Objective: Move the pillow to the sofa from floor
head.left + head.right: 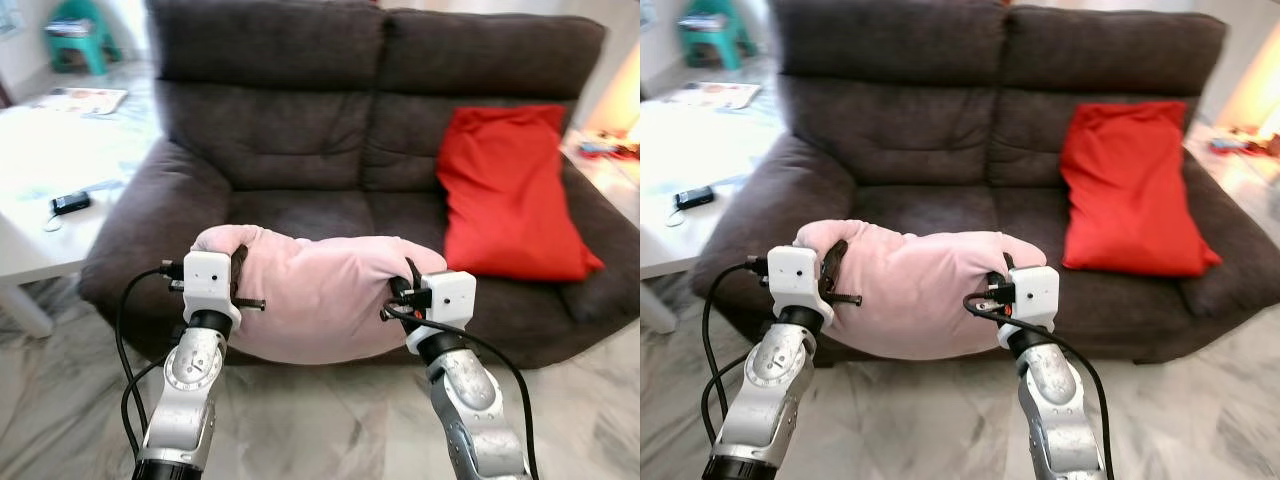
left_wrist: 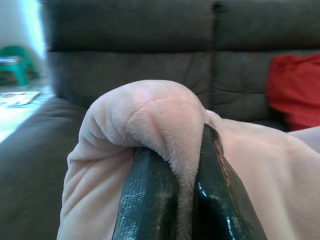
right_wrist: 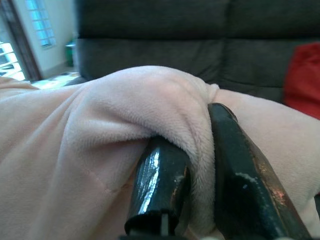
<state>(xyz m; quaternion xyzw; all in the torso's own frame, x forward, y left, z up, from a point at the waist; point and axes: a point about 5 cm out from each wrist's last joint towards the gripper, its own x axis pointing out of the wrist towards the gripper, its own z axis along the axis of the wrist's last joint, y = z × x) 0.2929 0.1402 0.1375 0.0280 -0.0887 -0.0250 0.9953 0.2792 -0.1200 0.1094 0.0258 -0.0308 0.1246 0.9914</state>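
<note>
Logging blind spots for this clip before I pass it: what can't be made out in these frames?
- Sofa seat, front middle: hidden in the eye views by the pink pillow, pinched by left gripper and right gripper.
- Pillow underside: faces away from both eye views.
- Small dark item on the white table: too small and washed out to identify.
- Green stool: cut off by the top edge, blurred.
</note>
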